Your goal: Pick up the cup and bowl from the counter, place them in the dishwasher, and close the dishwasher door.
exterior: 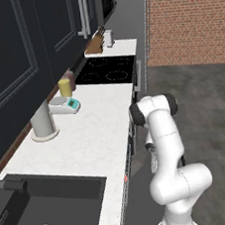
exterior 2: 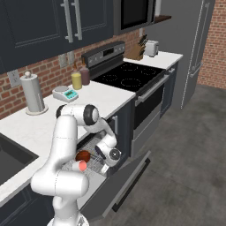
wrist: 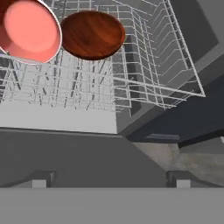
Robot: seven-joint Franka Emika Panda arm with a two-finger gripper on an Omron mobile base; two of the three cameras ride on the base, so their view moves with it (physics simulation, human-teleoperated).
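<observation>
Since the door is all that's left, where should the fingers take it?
Judging by its pose, take the dishwasher door at its free outer edge, from below. It hangs partly open beyond the rack, which holds the cup and the bowl.

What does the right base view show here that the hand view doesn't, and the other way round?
Right base view alone: the counter, the stove, and the whole arm reaching down to the rack. Hand view alone: a close look down into the cup's salmon-red inside, with the open gripper holding nothing. Both: the cup and bowl side by side in the wire rack.
</observation>
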